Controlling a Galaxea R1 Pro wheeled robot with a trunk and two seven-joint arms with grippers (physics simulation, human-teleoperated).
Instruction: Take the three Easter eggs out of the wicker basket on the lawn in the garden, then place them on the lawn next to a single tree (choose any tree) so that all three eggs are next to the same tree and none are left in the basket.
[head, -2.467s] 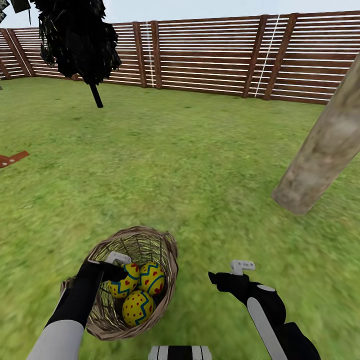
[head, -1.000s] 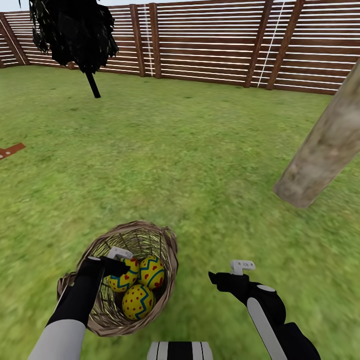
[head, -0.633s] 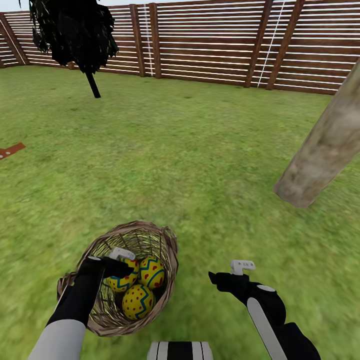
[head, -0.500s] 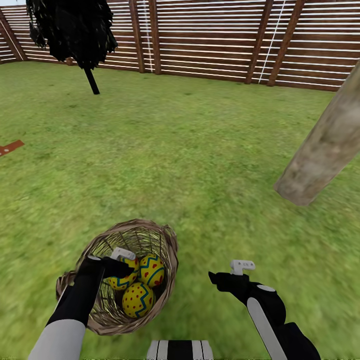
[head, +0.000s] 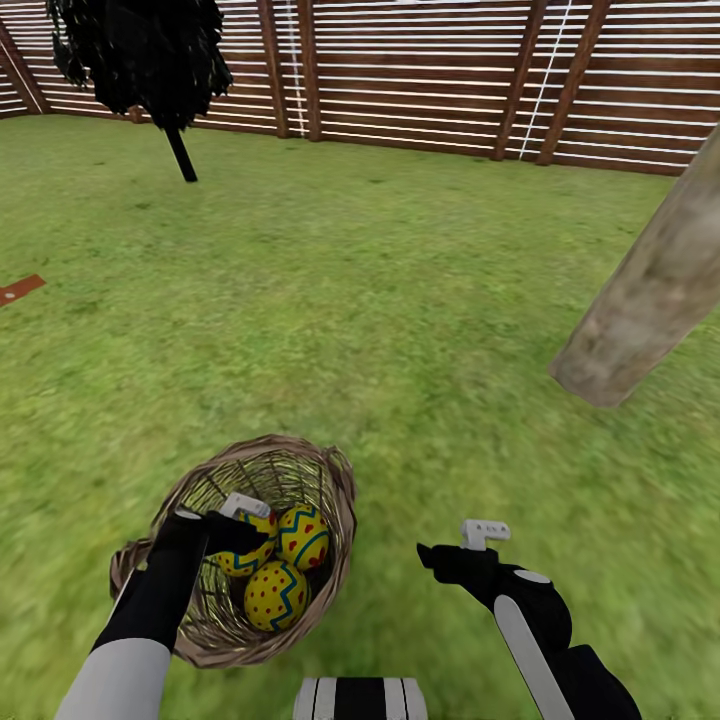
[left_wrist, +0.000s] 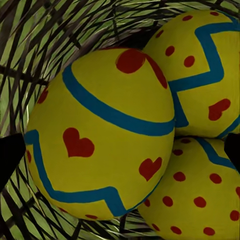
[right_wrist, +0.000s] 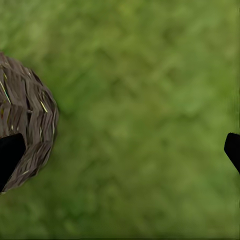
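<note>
The wicker basket (head: 200, 640) lies tilted on the lawn (head: 380, 300) at the lower left of the head view. It holds three yellow Easter eggs (head: 303, 535) (head: 275, 596) (head: 240, 562). My left gripper (head: 238, 522) reaches into the basket and stands open. In the left wrist view its fingertips (left_wrist: 10, 156) flank the nearest egg (left_wrist: 100, 135), and the other two eggs (left_wrist: 205, 75) (left_wrist: 195, 197) lie beside it. My right gripper (head: 462, 548) hangs open over bare grass to the right of the basket (right_wrist: 25, 125). The tree's pale trunk (head: 650, 290) rises at the right.
A brown slat fence (head: 420, 80) closes the far side of the garden. A narrow near-black tree (head: 150, 50) stands at the back left. A reddish wooden piece (head: 20, 290) lies at the left edge. Open grass stretches between the basket and the trunk.
The head camera has moved, so the fence, the trees and the basket sit a little higher in the picture. Both arms keep their poses, with the left gripper still among the eggs.
</note>
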